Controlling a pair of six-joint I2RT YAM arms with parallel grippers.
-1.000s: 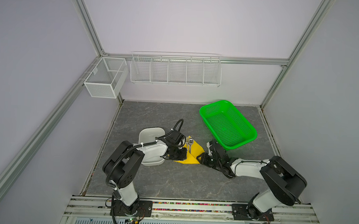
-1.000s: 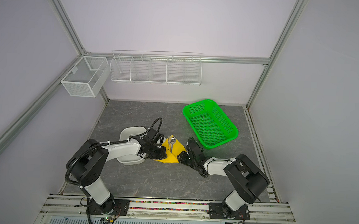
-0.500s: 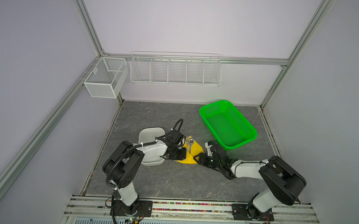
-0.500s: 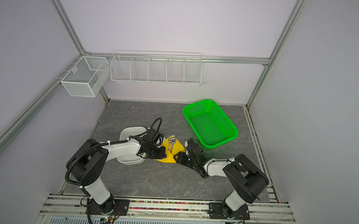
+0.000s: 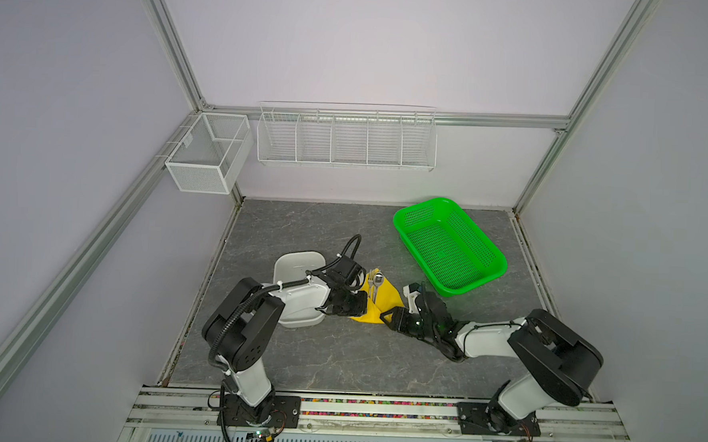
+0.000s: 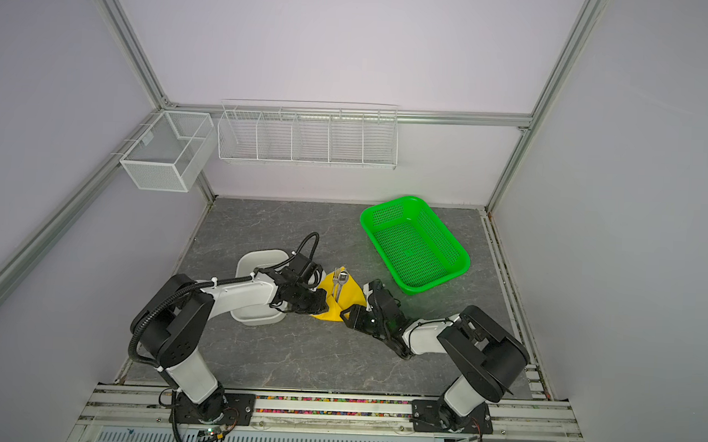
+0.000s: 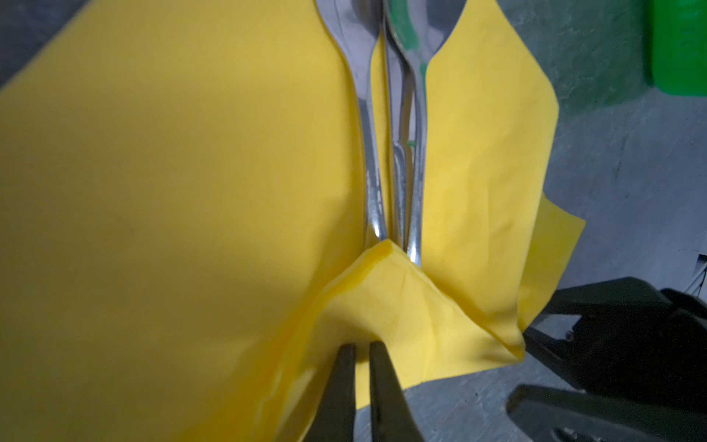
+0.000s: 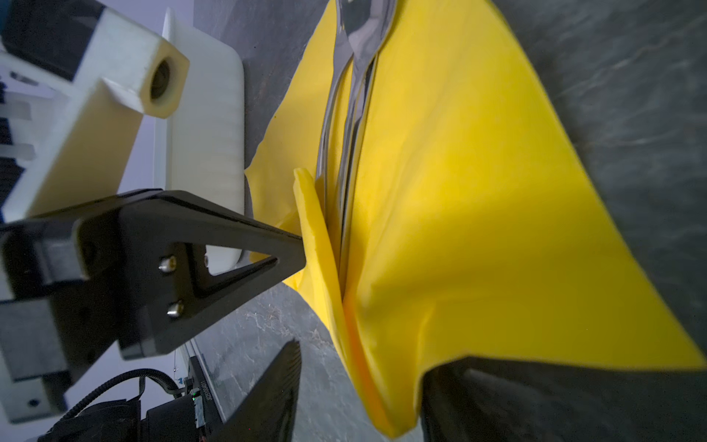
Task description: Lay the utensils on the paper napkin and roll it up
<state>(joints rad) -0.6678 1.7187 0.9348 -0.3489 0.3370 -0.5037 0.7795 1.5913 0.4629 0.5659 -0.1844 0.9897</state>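
The left gripper [image 7: 361, 350] is clenched on a folded-up corner of the bright yellow square paper napkin [image 7: 172, 172], the thin paper pinched between its nearly meeting fingers. Straight ahead of its tips the slim silver metal utensils [image 7: 401, 160], a fork and a spoon side by side, lie on the napkin. Their handle ends are tucked under that fold and their long axis points away from the gripper. The right gripper [image 8: 363, 359] stands released, its jaws straddling the napkin's side edge, so it is likely better placed to roll across the handles.

Bright yellow napkin [image 5: 388, 296], silver utensils [image 5: 376, 283], green perforated basket [image 5: 446, 252] (grey marbled tabletop [image 5: 337, 354])
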